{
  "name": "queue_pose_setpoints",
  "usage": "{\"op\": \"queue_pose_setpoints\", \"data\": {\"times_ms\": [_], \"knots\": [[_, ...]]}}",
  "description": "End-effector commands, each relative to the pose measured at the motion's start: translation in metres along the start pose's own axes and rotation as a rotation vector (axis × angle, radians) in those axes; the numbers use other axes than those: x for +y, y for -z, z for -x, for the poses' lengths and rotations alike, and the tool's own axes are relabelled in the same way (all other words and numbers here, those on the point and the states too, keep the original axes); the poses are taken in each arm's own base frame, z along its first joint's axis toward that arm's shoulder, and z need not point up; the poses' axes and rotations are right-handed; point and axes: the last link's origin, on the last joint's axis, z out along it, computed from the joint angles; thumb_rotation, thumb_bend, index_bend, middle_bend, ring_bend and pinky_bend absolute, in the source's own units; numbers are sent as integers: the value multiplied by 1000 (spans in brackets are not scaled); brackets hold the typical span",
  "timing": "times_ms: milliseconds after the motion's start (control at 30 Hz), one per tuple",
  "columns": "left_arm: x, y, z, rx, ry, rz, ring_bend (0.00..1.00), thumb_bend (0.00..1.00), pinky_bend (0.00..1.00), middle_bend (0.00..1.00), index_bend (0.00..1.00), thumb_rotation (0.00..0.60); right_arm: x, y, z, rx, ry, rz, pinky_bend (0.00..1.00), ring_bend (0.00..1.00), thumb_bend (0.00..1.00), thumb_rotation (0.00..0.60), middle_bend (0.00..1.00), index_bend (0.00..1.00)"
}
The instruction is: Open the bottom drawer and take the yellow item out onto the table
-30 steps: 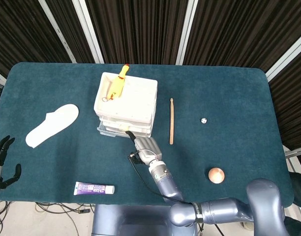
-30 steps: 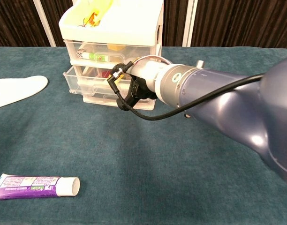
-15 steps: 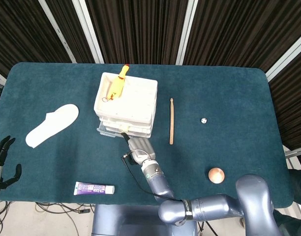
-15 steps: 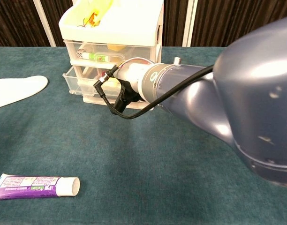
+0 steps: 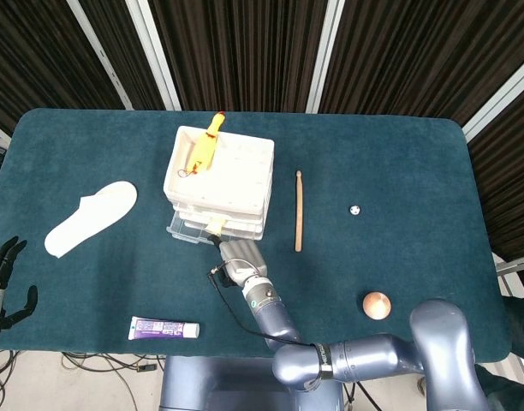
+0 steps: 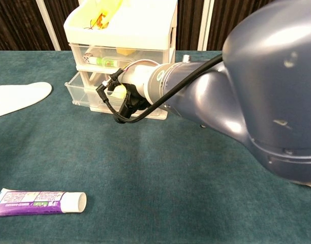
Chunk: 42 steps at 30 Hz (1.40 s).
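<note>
Bottom drawer [image 6: 87,94] of white drawer unit [image 5: 219,180] partly pulled out; yellow item [image 6: 118,91] visible beside right hand [image 5: 236,254], finger state cannot tell. Left hand [image 5: 1,278] idle at table edge, fingers spread, holding nothing.

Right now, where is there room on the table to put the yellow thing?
Open cloth lies between the toothpaste and the slipper, and between the stick and the little ball. Crowded by the drawers, around the right hand.

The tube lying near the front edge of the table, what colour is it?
The tube is purple with a white cap, clearest in the chest view.
</note>
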Motion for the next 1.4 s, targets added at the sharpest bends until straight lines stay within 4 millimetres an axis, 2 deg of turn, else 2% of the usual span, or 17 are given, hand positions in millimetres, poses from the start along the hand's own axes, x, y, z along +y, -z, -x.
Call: {"op": "queue_pose_setpoints", "data": {"times_ms": [33,1400], "knots": [[0,0,0,1,0,-1,0,514,0,0,26,600,-1,2,1,-17,8,-11,1000,1000,555,600,1000,175],[-1,-1,0,3,-2,-9,0,514,0,0,26,600,3,21,3,-91,31,-65,1000,1000,556,600,1000,195]]}}
